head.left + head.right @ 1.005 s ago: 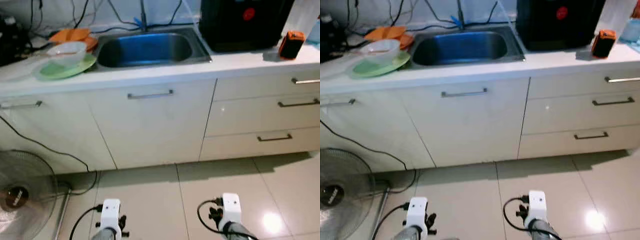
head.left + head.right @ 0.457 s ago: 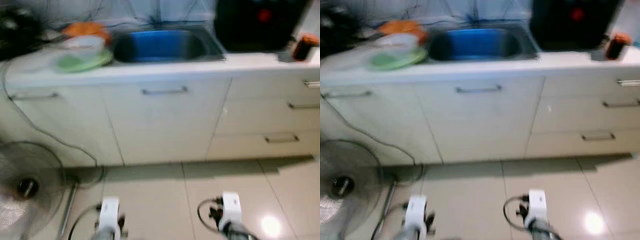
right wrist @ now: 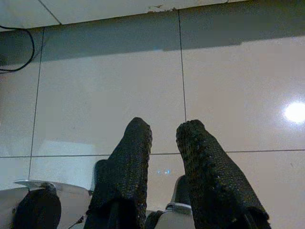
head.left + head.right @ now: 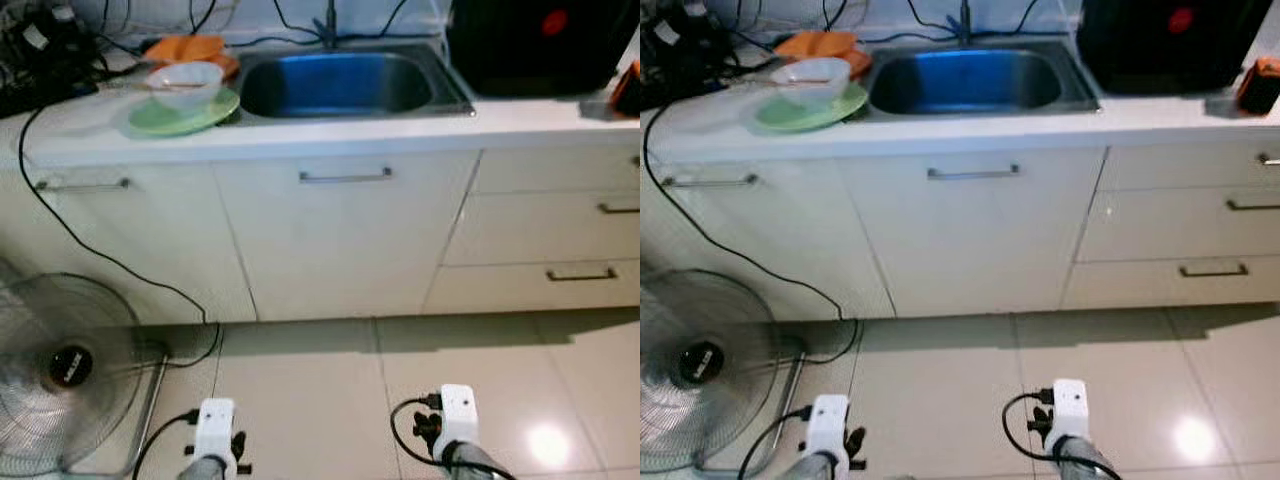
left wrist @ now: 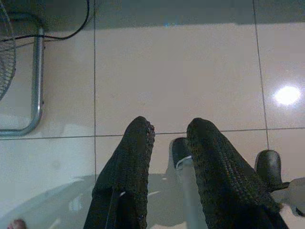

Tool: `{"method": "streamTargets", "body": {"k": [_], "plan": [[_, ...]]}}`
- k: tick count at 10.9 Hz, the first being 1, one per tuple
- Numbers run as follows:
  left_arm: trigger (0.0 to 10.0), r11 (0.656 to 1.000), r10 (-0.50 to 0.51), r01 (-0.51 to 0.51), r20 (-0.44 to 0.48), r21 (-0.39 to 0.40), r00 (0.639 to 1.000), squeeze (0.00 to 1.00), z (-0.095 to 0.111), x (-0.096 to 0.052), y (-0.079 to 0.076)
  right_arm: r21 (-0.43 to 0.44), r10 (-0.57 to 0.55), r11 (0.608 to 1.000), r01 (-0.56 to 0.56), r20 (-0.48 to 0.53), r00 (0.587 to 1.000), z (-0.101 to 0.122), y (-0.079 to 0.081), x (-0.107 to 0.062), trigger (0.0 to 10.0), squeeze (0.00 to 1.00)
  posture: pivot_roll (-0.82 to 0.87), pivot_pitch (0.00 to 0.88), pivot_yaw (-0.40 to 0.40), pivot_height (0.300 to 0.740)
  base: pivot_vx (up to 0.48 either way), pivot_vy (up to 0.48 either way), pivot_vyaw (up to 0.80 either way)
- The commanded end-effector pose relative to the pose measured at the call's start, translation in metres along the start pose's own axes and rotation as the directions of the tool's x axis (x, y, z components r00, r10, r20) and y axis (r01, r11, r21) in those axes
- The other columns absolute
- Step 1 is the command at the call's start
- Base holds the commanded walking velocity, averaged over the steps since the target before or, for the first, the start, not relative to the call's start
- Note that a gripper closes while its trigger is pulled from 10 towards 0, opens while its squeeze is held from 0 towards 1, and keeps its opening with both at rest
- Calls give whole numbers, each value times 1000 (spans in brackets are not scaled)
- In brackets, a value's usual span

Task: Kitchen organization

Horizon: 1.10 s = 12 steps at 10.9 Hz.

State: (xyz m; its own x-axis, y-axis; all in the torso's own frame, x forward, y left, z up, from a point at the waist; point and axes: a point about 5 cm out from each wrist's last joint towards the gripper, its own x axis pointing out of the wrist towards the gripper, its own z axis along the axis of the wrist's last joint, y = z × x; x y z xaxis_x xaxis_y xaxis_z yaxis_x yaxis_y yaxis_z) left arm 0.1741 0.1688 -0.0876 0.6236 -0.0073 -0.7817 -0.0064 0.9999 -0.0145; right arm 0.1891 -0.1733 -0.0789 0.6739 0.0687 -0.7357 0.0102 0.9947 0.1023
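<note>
Both arms hang low at the robot's sides, wrists pointing down at the tiled floor; the left gripper and the right gripper each hold nothing, their black fingers parted by a narrow gap over bare tile. Ahead runs a white counter whose front edge lies above a row of cabinet doors on the left and middle and a stack of drawers on the right, with a wide stretch of open floor between the robot and the cabinets. A steel sink is set into the counter; just to its left a clear bowl sits on a green plate, with an orange cloth behind them. A black appliance stands to the right of the sink, and an orange item is near the counter's right end. To the left on the floor a standing fan narrows the room, a black cable trailing down from the counter beside it. The left wrist view picks up the fan's metal base rail and the robot's own feet below the fingers
</note>
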Motion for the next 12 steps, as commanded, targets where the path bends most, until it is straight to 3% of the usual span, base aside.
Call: {"method": "streamTargets", "body": {"k": [1,6,12], "plan": [[10000,1000,9,-9,4,4,1000,0,1,0,1,-5,5,1000,-5,-1,1000,0,2,1,10000,0,45,0,74,740,0,0,0],[10000,1000,13,-13,-2,10,1000,0,0,0,2,-32,17,999,-18,-12,1000,0,5,1,10000,0,45,0,74,740,0,0,276],[10000,1000,9,-9,-1,21,1000,0,1,0,1,-29,13,999,-13,-15,1000,0,4,1,10000,0,41,0,75,740,280,0,0]]}}
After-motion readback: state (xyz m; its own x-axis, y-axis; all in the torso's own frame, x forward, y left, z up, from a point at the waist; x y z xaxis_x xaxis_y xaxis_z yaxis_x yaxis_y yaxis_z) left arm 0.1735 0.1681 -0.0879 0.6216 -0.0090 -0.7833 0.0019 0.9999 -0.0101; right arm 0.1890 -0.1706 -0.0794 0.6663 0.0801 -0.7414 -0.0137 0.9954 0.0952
